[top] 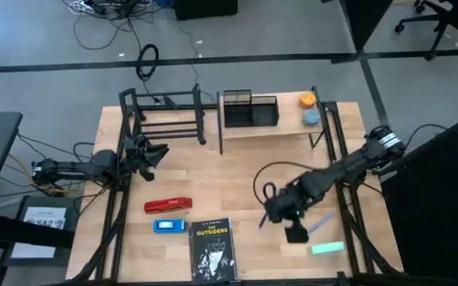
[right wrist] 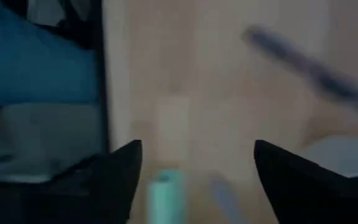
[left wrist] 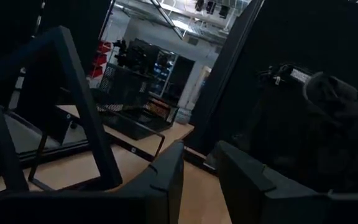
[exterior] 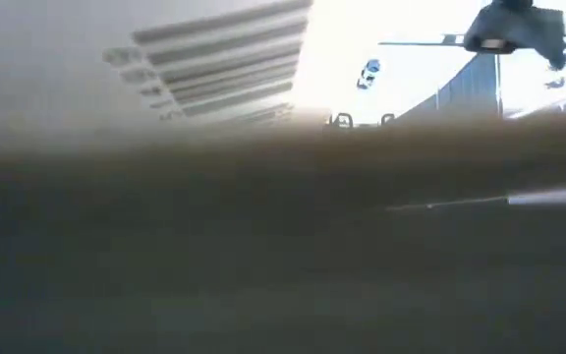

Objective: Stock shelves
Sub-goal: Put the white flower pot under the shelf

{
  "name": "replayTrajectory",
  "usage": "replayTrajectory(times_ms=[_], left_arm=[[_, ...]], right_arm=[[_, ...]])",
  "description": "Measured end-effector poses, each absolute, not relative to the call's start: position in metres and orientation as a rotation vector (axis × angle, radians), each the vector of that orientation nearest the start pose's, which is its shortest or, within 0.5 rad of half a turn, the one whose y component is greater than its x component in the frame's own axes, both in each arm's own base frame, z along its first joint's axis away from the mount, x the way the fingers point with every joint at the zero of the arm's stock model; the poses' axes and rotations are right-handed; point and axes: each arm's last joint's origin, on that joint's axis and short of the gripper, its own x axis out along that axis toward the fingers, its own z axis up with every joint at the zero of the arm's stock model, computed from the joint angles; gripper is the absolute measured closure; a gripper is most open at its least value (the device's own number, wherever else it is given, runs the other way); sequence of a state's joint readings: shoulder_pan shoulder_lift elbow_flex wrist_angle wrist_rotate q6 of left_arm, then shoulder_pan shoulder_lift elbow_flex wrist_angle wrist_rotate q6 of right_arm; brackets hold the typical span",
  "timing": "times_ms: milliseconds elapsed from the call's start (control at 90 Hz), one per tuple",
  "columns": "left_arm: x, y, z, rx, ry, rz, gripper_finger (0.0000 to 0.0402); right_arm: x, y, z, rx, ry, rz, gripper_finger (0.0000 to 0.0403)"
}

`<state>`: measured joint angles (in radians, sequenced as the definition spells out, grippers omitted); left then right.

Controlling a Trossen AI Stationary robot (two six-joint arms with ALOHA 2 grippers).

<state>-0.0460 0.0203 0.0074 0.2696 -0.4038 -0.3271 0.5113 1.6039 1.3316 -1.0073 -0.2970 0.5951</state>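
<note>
The black tube-frame rack (top: 165,115) stands at the table's far left. To its right is the wood plank shelf (top: 273,129), with a black mesh tray (top: 250,110) and two small orange and blue things (top: 308,107) on its top. My left gripper (top: 154,152) hovers open just in front of the rack (left wrist: 73,112), with nothing between its fingers. My right gripper (top: 295,230) is open over the table's near right, pointing down. It is beside a mint-green piece (top: 327,249) and a blue pen (top: 320,225). The mint piece (right wrist: 165,193) shows blurred in the right wrist view, low between the fingers.
A red stapler (top: 168,206), a small blue thing (top: 169,226) and a book (top: 213,248) lie at the near left and middle. A purple pen (top: 262,221) lies by my right gripper. The low view is mostly blocked by blur.
</note>
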Motion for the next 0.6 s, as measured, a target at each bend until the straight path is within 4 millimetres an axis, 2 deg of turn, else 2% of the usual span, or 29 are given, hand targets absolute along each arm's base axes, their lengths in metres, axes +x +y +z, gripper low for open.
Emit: replayTrajectory(times_ms=[78, 200, 289, 422, 600], left_arm=[[0.093, 0.007, 0.19, -0.377, -0.308, 0.312, 0.0326], [0.093, 0.007, 0.19, -0.376, -0.312, 0.322, 0.0326], [0.093, 0.008, 0.191, -0.378, -0.32, 0.327, 0.0326], [0.093, 0.008, 0.192, -0.381, -0.333, 0.325, 0.0326], [0.093, 0.008, 0.192, -0.38, -0.335, 0.325, 0.0326]], right_arm=[[0.256, 0.176, 0.263, 0.413, 1.437, 0.181, 0.0094], [0.232, 0.199, 0.254, 0.527, 1.377, -0.12, 0.0084], [0.213, 0.208, 0.242, 0.646, 1.304, -0.382, 0.008], [0.189, 0.209, 0.214, 0.846, 1.124, -0.733, 0.0073], [0.169, 0.192, 0.176, 0.939, 1.012, -0.993, 0.0061]])
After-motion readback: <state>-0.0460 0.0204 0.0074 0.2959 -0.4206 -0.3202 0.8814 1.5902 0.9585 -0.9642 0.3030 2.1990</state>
